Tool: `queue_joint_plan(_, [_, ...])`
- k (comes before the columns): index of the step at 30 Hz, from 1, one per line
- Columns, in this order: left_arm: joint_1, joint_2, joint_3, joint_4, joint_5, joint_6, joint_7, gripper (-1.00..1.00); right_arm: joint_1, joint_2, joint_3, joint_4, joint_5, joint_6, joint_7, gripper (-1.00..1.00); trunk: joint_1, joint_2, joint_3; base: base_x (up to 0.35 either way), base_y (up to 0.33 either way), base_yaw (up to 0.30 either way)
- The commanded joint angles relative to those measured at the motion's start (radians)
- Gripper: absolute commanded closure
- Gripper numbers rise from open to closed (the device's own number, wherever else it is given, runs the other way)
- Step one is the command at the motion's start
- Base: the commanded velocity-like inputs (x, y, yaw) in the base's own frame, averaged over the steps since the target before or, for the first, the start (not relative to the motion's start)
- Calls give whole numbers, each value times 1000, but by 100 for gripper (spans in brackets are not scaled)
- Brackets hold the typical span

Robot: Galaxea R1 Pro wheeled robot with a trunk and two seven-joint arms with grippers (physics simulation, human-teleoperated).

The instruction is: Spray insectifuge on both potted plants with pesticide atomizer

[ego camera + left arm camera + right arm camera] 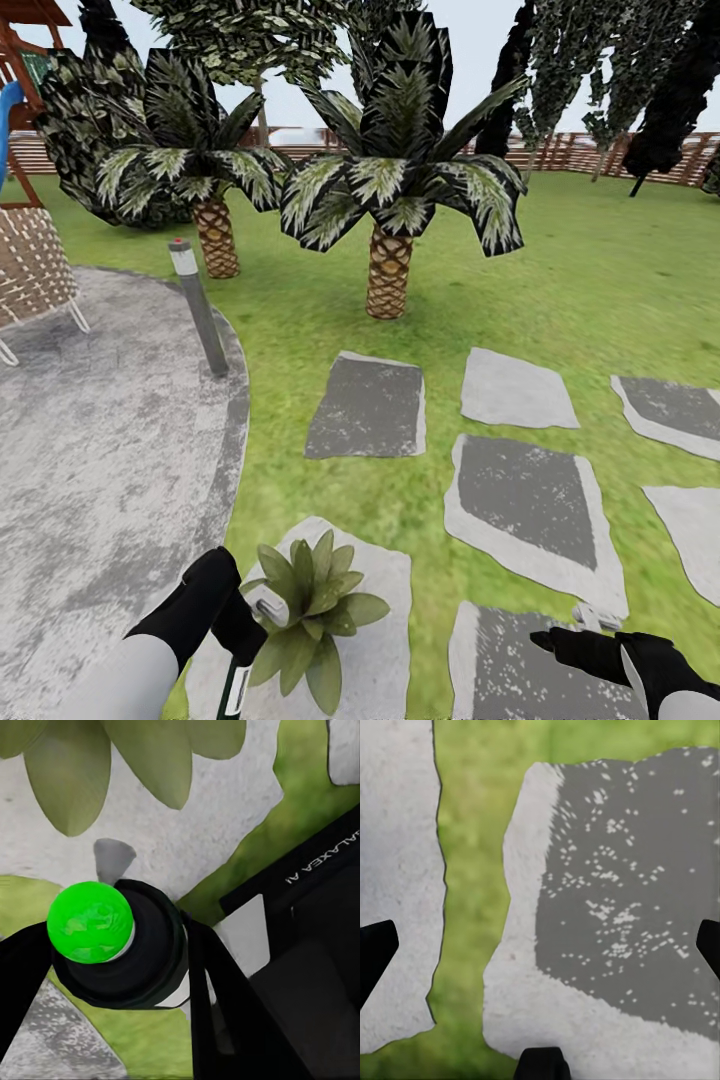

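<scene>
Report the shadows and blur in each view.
Head view: soft dark shadows lie on the lawn under the scaly-trunked palms, and the picture is sharp. Left wrist view: a grey shadow falls on the pale stepping stone beside the broad green leaves. Right wrist view: the grass strip looks blurred.

jaws closed on pesticide atomizer [120,945] | potted plant [142,757] leaves beyond
</scene>
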Motion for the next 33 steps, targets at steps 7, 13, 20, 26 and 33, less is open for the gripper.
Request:
queue_joint_plan(7, [1,-5,-5,-1,-160,4,-6,100,-1,1,-8,-2,8,4,7,-100,0,0,-6,0,0,0])
queue_joint_plan(13, [7,-8,-6,-1,-177,2,-6,100,-1,1,-8,-2,7,4,7,-100,0,0,-12,0,0,0])
queue_joint_plan(20, [7,-10,-5,7,-177,0,-3,100,-1,1,-8,-2,7,4,7,-100,0,0,-23,0,0,0])
queue_joint_plan(26, [7,-10,-6,27,-172,-4,32,100,-1,1,-8,-2,7,4,7,-100,0,0,-32,0,0,0])
queue_joint_plan(33, [7,-23,-6,78,-169,-11,62,100,-1,1,-8,-2,8,4,7,-100,0,0,-42,0,0,0])
